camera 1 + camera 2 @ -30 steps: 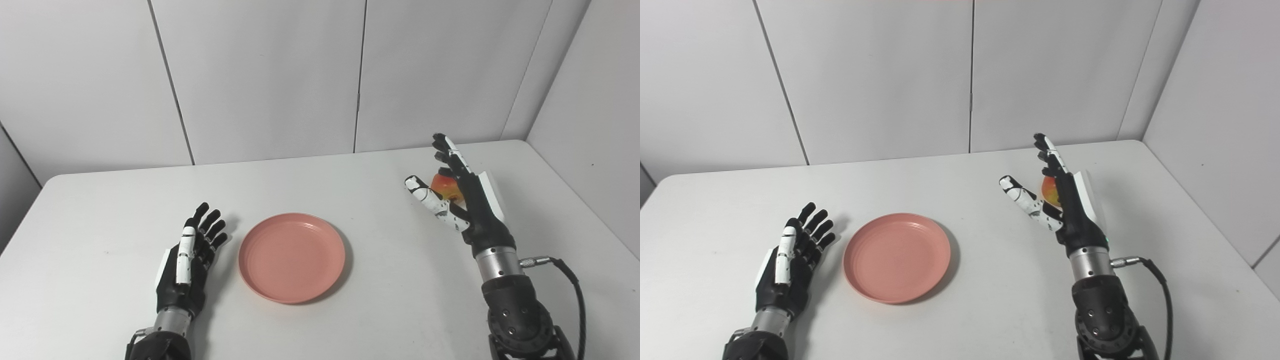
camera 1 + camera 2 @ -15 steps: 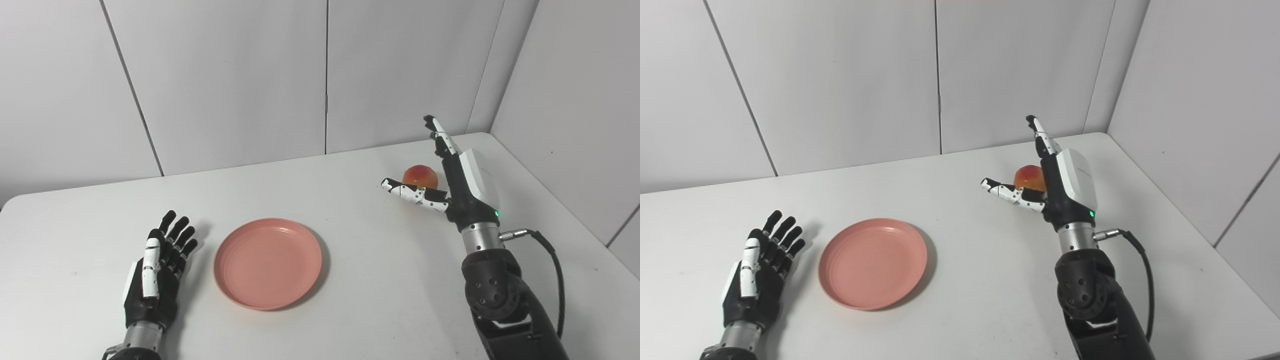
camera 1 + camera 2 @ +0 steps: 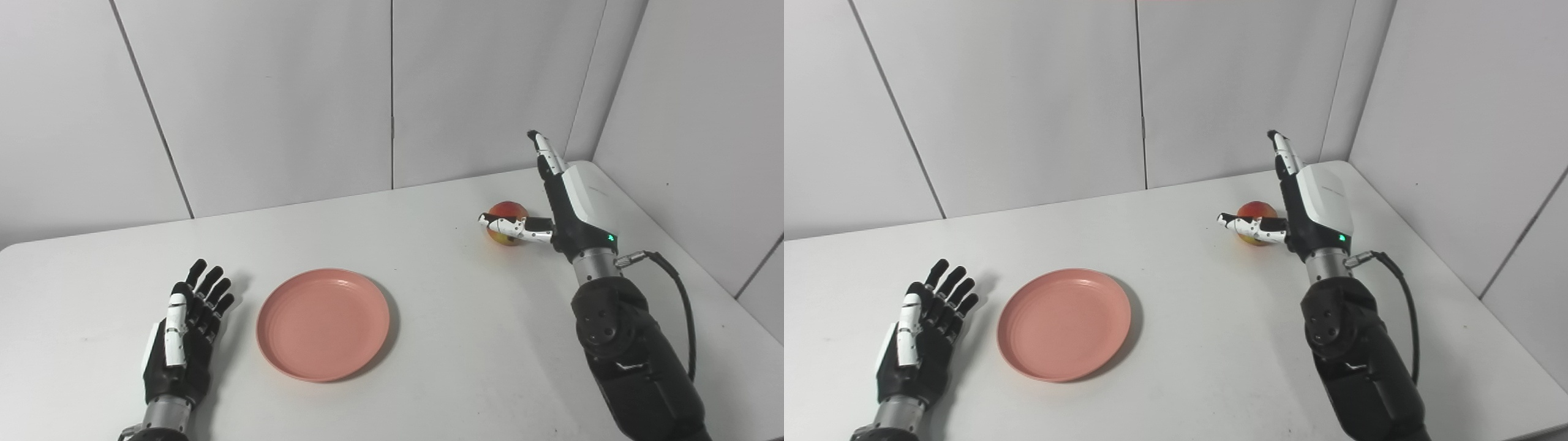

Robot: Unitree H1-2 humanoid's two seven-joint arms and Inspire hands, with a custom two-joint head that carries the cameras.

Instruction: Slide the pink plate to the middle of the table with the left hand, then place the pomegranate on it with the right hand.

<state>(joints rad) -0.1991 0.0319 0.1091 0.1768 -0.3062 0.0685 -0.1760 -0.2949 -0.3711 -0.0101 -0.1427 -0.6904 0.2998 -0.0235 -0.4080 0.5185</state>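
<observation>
The pink plate (image 3: 323, 323) lies flat on the white table, a little left of its middle. My left hand (image 3: 184, 338) rests open on the table just left of the plate, apart from it. The pomegranate (image 3: 507, 222), red and yellow, sits on the table at the far right. My right hand (image 3: 560, 199) is open beside it, fingers raised straight up to its right. The thumb crosses in front of the fruit. The hand holds nothing. The same scene shows in the right eye view, with the plate (image 3: 1064, 323) and the pomegranate (image 3: 1254, 222).
The white table (image 3: 465, 355) ends at grey wall panels behind and on the right. A black cable (image 3: 680, 294) hangs from my right wrist. The table's right edge runs close to my right arm.
The camera has swung to the right, so the whole picture shifted left. My right hand has reached farther forward and now stands beside the pomegranate. The plate and my left hand have stayed put.
</observation>
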